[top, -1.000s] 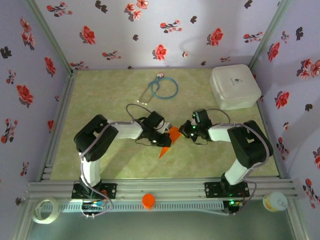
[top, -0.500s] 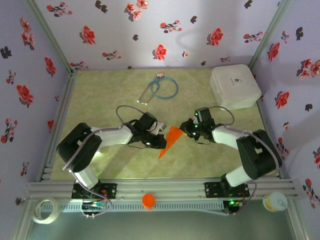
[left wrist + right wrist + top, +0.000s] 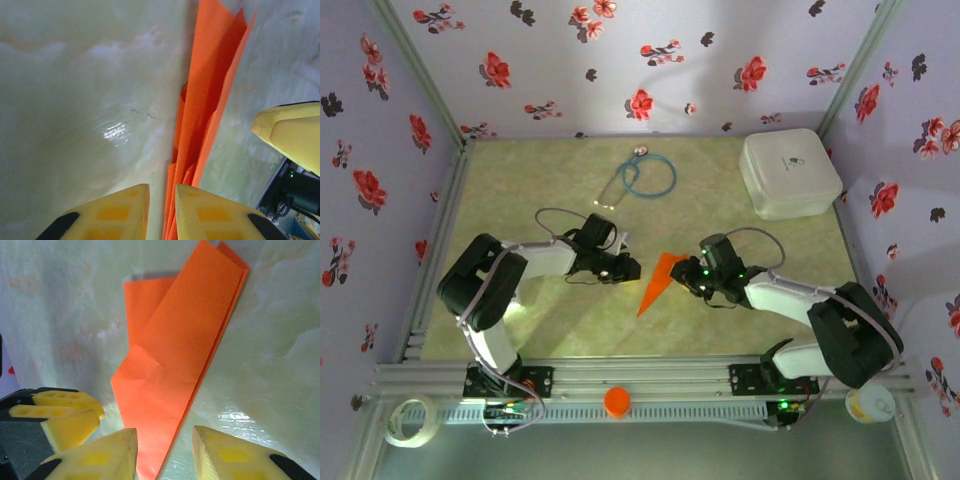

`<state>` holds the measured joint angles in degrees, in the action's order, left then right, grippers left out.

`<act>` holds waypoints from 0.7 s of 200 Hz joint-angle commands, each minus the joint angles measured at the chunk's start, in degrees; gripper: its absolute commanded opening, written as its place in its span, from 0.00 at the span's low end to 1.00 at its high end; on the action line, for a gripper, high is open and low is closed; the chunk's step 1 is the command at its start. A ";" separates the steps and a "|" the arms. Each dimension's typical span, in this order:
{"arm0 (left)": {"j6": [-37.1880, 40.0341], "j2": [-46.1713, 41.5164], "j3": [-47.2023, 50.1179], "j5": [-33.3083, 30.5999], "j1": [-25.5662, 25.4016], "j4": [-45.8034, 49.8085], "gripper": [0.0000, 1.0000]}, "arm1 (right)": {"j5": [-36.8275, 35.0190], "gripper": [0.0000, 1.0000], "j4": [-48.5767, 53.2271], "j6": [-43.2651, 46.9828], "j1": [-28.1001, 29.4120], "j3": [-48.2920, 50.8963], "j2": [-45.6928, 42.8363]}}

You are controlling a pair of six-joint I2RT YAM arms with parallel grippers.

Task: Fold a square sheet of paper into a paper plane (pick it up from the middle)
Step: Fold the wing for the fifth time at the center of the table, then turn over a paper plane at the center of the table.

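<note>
The square sheet of paper is folded into a narrow orange paper plane (image 3: 657, 281) lying on the green table, point toward the near edge. My left gripper (image 3: 634, 270) sits just left of it. In the left wrist view the folded layers (image 3: 210, 100) run up from the narrow gap of the left gripper (image 3: 162, 189), against the right finger (image 3: 210, 212); the jaws stand slightly open. My right gripper (image 3: 690, 277) is at the plane's right side. Its view shows the plane (image 3: 175, 365) flat below the open right gripper (image 3: 164, 432).
A white rounded box (image 3: 790, 173) stands at the back right and a blue stethoscope (image 3: 642, 177) at the back middle. A small orange cap (image 3: 617, 401) rests on the front rail, with a tape roll (image 3: 408, 420) far left. Floral walls enclose the table.
Both grippers have opened off the plane, which now lies on the table. The left gripper drew back to the left, and the right arm moved slightly toward the near side.
</note>
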<state>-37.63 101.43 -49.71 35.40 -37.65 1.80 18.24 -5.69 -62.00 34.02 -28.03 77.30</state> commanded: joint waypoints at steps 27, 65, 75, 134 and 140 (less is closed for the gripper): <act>0.55 3.49 -3.38 5.03 -0.76 1.53 0.23 | -0.59 0.31 -3.25 -1.89 1.48 -0.73 4.24; 1.42 6.20 -5.02 4.94 -1.77 3.95 0.23 | 0.00 0.28 -4.04 -1.90 2.01 -1.59 6.50; 1.57 6.71 -5.50 4.81 -2.05 4.41 0.23 | 0.02 0.27 -4.13 -2.03 2.05 -1.60 6.78; 2.84 7.88 -6.95 4.49 -2.95 6.37 0.23 | 0.36 0.23 -4.67 -2.25 2.27 -1.50 7.82; 2.92 7.92 -7.13 4.77 -3.02 6.37 0.23 | 0.59 0.23 -4.83 -2.23 2.27 -1.58 8.03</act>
<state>-36.73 107.70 -55.35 38.65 -39.57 5.89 18.22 -9.19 -63.68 35.70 -28.40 84.20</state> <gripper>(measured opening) 0.228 0.229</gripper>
